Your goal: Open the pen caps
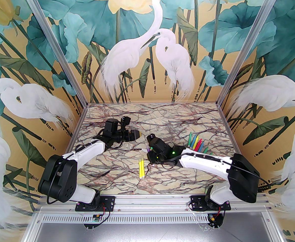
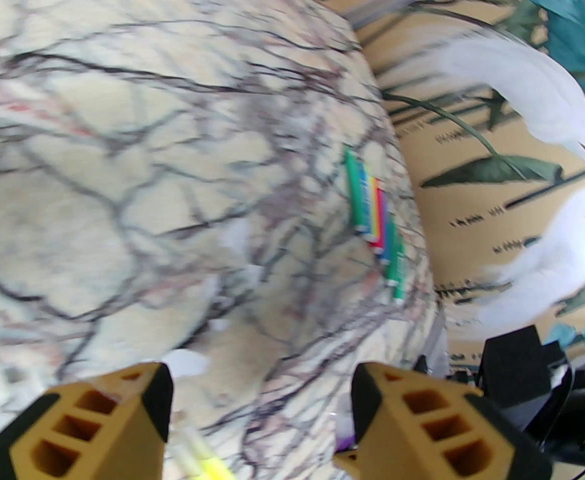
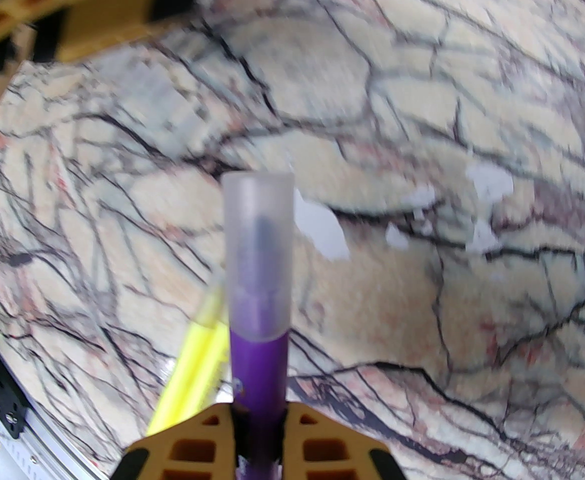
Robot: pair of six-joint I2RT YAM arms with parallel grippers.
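One capped purple pen [image 3: 258, 363] juts from the clamped right end effector [image 3: 260, 413].

The walls [image 1: 147, 47] carry a mural of white egrets among teal leaves; aluminium posts [image 1: 61, 57] line the corners. The tabletop [image 1: 187, 120] is veined marble

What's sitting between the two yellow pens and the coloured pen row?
The right claw, shut on a capped purple pen, as the top view shows.

Print on the purple pen [image 3: 258, 368]: one small pale mark, too blurred to read.
Writing on the other pens [image 1: 195, 144] and walls [image 1: 36, 59]: none readable.
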